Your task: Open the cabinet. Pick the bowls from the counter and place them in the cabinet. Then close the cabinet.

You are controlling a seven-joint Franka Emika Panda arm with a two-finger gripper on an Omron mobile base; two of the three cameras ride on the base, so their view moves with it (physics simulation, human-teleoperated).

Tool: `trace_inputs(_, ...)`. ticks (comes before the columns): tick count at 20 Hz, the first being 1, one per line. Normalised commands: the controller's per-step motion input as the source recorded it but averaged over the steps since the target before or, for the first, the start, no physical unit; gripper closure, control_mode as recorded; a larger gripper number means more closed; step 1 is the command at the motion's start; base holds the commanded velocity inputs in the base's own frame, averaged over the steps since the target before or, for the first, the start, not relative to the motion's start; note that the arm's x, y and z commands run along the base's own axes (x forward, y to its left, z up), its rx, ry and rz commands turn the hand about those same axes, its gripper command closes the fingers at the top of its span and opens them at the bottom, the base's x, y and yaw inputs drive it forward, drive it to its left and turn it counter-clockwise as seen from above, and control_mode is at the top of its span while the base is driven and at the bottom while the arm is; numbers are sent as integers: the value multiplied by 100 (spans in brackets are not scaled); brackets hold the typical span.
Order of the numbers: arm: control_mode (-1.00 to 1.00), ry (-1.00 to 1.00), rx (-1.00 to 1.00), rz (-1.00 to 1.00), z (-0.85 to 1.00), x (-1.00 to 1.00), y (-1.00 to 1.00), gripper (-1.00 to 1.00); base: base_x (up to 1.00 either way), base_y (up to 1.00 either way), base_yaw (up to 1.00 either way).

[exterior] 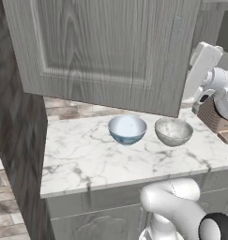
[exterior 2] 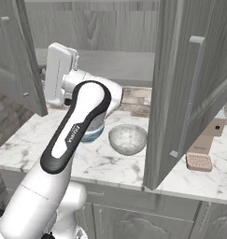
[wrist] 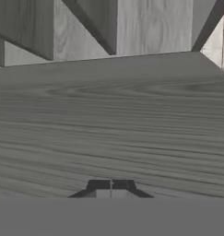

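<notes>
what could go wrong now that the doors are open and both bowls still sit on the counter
The right door juts out over the counter, so the arm could clip it when swinging down. The blue bowl and grey bowl sit close together; grasping one may knock the other. The tool looks shut and must open first.

Matt grey wood grain is shown on the cabinet point(exterior: 101, 47), veined white marble on the counter point(exterior: 87, 159), a glossy blue glaze on one bowl point(exterior: 127, 129), a speckled stone-like finish on the other bowl point(exterior: 173, 131), and rough brick on the wall point(exterior: 64, 108).
</notes>
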Motion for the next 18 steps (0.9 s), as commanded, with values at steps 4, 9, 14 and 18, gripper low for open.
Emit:
trace_inputs(4, -100, -4, 0, 0, 0, -91, 85, 100, 0, 0, 0)
trace_inputs(9, -100, -1, 0, 0, 0, -69, 89, 100, 0, 0, 0)
trace_inputs(14, -100, 0, 0, 0, 0, -57, 53, 100, 0, 0, 0)
trace_inputs(18, -100, -1, 0, 0, 0, -56, 57, 100, 0, 0, 0)
